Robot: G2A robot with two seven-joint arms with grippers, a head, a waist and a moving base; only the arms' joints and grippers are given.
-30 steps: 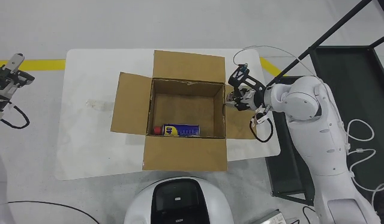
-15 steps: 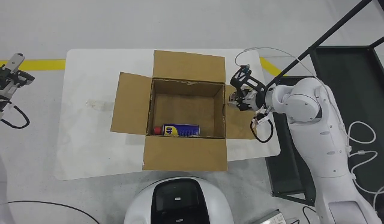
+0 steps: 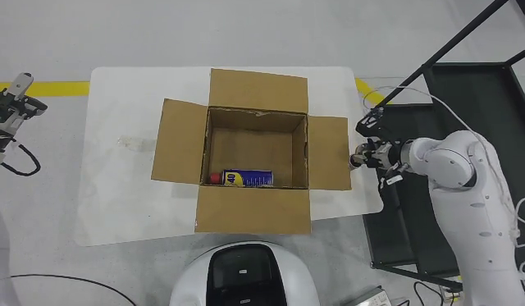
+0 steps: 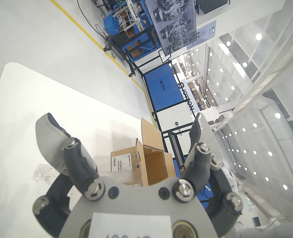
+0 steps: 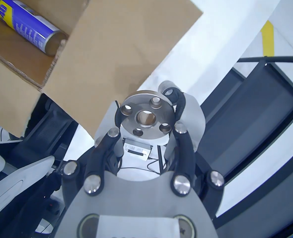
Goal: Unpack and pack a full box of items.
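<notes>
White counter (image 3: 123, 101), open brown cardboard box (image 3: 246, 84); right end effector (image 5: 146, 118) pinching round drilled steel flange (image 5: 136, 111) by rim: likely heavy, rigid, slippery.

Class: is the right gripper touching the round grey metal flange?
Touching. The right wrist view shows the right gripper clamping the round grey metal flange between its jaws.

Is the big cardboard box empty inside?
No, a blue spray can with a red cap lies on its side on the floor of the box.
</notes>
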